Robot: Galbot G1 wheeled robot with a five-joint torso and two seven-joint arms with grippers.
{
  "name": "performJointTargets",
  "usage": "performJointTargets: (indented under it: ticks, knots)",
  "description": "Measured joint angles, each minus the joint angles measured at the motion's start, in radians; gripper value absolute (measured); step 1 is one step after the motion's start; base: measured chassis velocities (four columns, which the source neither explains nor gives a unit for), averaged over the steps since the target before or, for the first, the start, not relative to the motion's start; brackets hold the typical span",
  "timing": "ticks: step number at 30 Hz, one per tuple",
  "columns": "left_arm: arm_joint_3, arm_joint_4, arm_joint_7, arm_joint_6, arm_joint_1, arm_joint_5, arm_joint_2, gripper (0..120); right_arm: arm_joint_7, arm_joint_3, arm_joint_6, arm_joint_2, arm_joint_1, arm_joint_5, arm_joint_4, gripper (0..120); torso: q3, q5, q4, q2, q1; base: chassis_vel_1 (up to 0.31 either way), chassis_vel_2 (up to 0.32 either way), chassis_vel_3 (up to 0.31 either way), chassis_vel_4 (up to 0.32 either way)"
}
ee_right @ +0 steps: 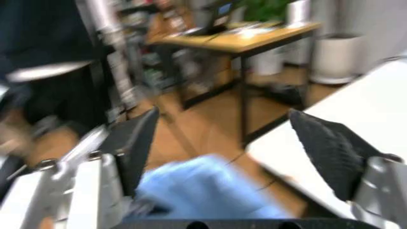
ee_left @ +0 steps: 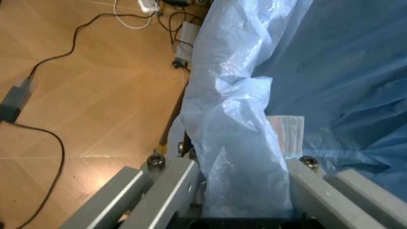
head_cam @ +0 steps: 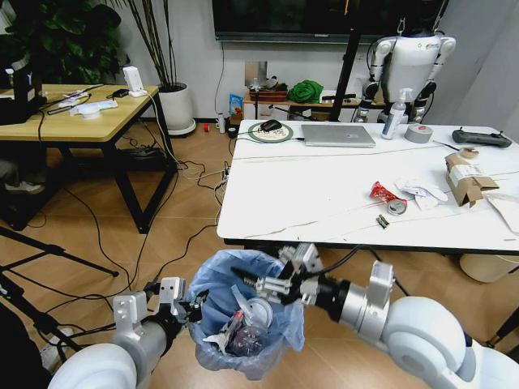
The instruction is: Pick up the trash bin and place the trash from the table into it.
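Litter already lay inside the trash bin (head_cam: 243, 324), which sat in front of the table (head_cam: 324, 203), held up off the wooden floor (head_cam: 162, 219) at its left rim by the left gripper (head_cam: 192, 310). In the left wrist view that gripper's fingers (ee_left: 175, 183) were clenched on a fold of the light-blue bag (ee_left: 235, 143) and the rim under it. The right gripper (head_cam: 284, 279) hovered over the bin's mouth; in the right wrist view its fingers (ee_right: 324, 148) were spread wide with nothing between them. More trash stayed on the table's right part: a red wrapper (head_cam: 383, 194), crumpled white paper (head_cam: 422, 191) and a torn cardboard box (head_cam: 468, 178). A laptop (head_cam: 338, 134) and a tape roll (head_cam: 418, 134) sat toward the far edge.
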Motion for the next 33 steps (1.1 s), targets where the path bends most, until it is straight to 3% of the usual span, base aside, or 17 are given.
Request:
performJointTargets:
  ticks: [4,10,12,18,33]
  knots:
    - [-0.004,0.000,0.008,0.000,0.012,0.011,-0.002,2,0.104,0.116,-0.011,0.039,-0.045,-0.025,0.002,94,0.000,0.0001,0.0000,0.000,0.000,0.000,0.000,0.000,0.000]
    - [-0.004,-0.001,0.038,0.000,0.023,0.038,-0.004,2,0.153,0.316,-0.050,0.174,-0.233,-0.356,-0.025,100,0.000,0.0001,-0.0006,0.000,0.000,0.000,0.000,0.000,0.000]
    - [-0.004,-0.001,0.040,0.000,0.024,0.039,-0.004,2,0.153,0.330,-0.048,0.210,-0.254,-0.399,-0.025,100,0.000,0.0001,-0.0006,0.000,0.000,0.000,0.000,0.000,0.000]
    - [-0.006,-0.001,0.051,0.000,0.028,0.051,-0.006,2,0.126,0.371,-0.062,0.416,-0.322,-0.478,0.002,100,0.000,0.0000,-0.0003,0.000,0.000,0.000,0.000,0.000,0.000]
    - [-0.006,-0.001,0.084,0.000,0.023,0.071,-0.012,2,0.146,0.408,-0.109,0.422,-0.350,-0.367,0.046,100,0.000,-0.0001,-0.0001,0.000,0.000,-0.050,-0.049,0.051,0.050]
